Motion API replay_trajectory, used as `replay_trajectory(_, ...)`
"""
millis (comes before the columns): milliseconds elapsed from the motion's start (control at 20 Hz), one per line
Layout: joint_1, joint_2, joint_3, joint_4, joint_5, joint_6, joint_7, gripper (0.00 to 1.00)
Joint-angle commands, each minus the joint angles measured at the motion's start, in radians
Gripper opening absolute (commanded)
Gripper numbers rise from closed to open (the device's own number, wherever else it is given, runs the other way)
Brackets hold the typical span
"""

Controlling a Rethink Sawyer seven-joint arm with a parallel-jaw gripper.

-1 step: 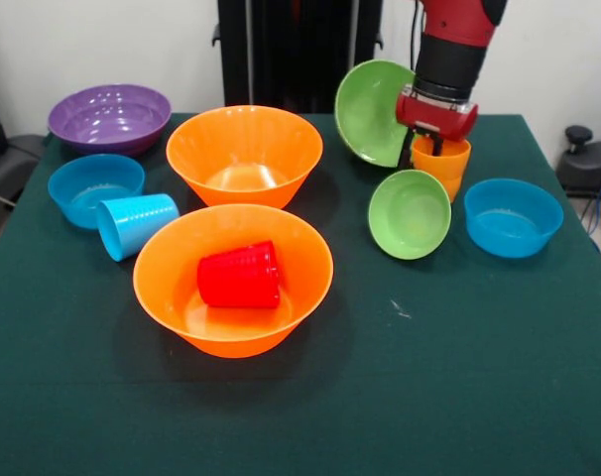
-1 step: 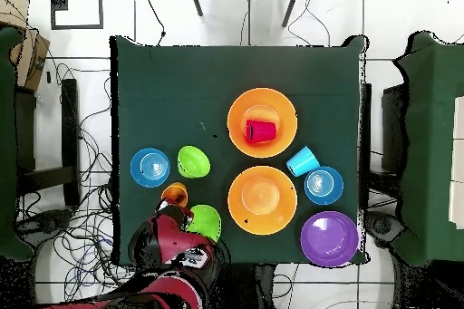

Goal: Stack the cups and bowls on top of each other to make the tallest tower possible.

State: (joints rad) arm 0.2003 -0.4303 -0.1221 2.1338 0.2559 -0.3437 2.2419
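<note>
The orange cup (image 1: 442,165), far right between two tilted green bowls (image 1: 410,213), was judged light, stiff and slippery, best taken at its rim. The gripper (image 1: 437,147) was lowered into it; its spread could not be told. Both views showed the cup's open mouth (image 2: 175,196).

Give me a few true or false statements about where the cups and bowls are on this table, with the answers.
1. The red cup lies on its side inside an orange bowl. True.
2. The purple bowl has a cup standing in it. False: it is empty.
3. The light blue cup stands upright. False: it lies on its side on the table.
4. The gripper is at the orange cup. True.
5. Both green bowls sit flat on the table. False: both are tipped, showing their insides.
</note>
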Motion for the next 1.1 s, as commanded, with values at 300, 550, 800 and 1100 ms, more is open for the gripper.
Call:
replay_trajectory(300, -0.050, 0.034, 0.133, -0.053, 0.019, 0.026, 0.206, 0.00)
replay_trajectory(550, -0.022, -0.031, 0.123, -0.018, 0.042, 0.074, 0.211, 0.00)
replay_trajectory(800, -0.033, -0.171, 0.126, 0.053, 0.028, 0.166, 0.204, 0.00)
replay_trajectory(1100, -0.050, -0.337, 0.141, 0.129, 0.018, 0.269, 0.211, 0.00)
